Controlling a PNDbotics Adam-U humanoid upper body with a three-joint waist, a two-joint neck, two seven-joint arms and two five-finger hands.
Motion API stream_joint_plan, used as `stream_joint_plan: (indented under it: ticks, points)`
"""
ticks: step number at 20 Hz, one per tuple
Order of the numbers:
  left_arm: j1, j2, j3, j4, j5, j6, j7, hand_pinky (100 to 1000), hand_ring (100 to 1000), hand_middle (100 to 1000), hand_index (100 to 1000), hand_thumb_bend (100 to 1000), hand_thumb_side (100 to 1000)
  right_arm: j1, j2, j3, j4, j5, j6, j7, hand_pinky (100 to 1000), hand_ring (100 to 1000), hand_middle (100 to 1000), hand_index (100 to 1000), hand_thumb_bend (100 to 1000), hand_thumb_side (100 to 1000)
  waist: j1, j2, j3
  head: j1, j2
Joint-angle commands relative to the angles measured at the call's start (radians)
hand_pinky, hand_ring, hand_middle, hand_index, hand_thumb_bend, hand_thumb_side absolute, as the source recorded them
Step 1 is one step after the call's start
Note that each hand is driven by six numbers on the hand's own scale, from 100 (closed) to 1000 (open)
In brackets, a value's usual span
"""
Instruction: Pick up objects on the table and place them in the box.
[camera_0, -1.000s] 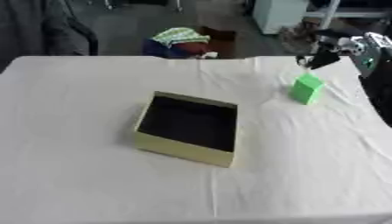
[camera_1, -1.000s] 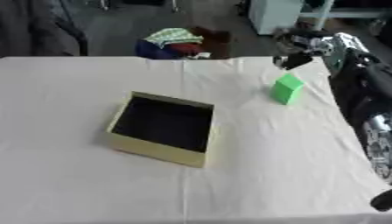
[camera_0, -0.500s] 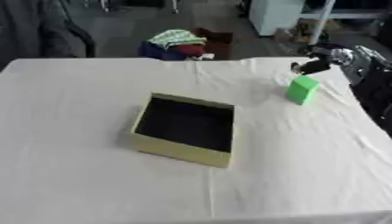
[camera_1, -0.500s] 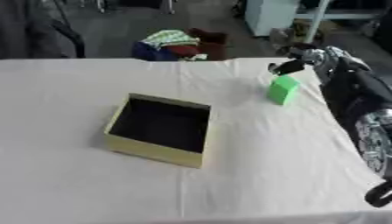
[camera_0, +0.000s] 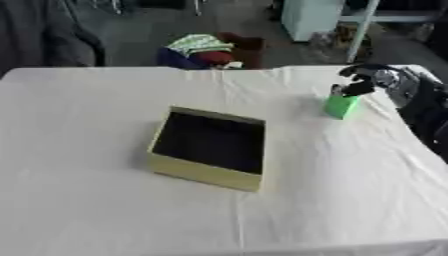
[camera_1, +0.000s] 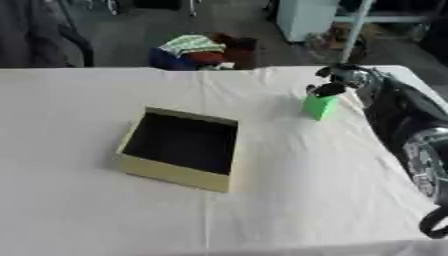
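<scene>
Left eye view shows the robot's right hand (camera_0: 366, 80) reaching in from the right edge of the white-clothed table (camera_0: 105, 200), its dark fingers over the top of a small bright green block (camera_0: 340, 106). Whether the fingers actually pinch the block cannot be told; they touch or nearly touch its upper face. The block stands upright on the cloth near the table's far right corner. An open, shallow pale-yellow cardboard box (camera_0: 210, 148) with a dark inside sits near the table's middle, well apart from the block.
</scene>
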Motion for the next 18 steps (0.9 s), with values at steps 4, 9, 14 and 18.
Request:
stream_joint_plan:
  ticks: [4,9,14,18]
  points:
    - [-0.017,0.04,0.001,-0.012,0.015,0.012,-0.001,663,525,493,660,100,475,-0.014,-0.051,0.021,0.012,0.003,-0.005,-0.03,929,1000,1000,1000,100,622,0.003,-0.013,-0.005,-0.009,0.005]
    - [-0.017,0.042,0.001,-0.012,0.019,0.016,-0.003,663,525,493,660,100,474,-0.014,-0.063,0.032,0.02,0.054,0.0,-0.053,926,1000,1000,1000,159,623,0.005,-0.012,-0.004,-0.012,0.005]
    - [-0.014,0.042,0.001,-0.012,0.022,0.018,-0.006,663,526,493,660,100,475,-0.012,-0.062,0.033,0.034,0.084,0.006,-0.066,924,1000,1000,1000,172,635,0.009,-0.01,-0.001,-0.014,0.005]
    - [-0.013,0.04,0.001,-0.012,0.025,0.019,-0.007,663,526,493,659,100,475,-0.014,-0.057,0.033,0.032,0.092,0.001,-0.066,922,1000,1000,1000,178,636,0.012,-0.009,0.001,-0.016,0.005]
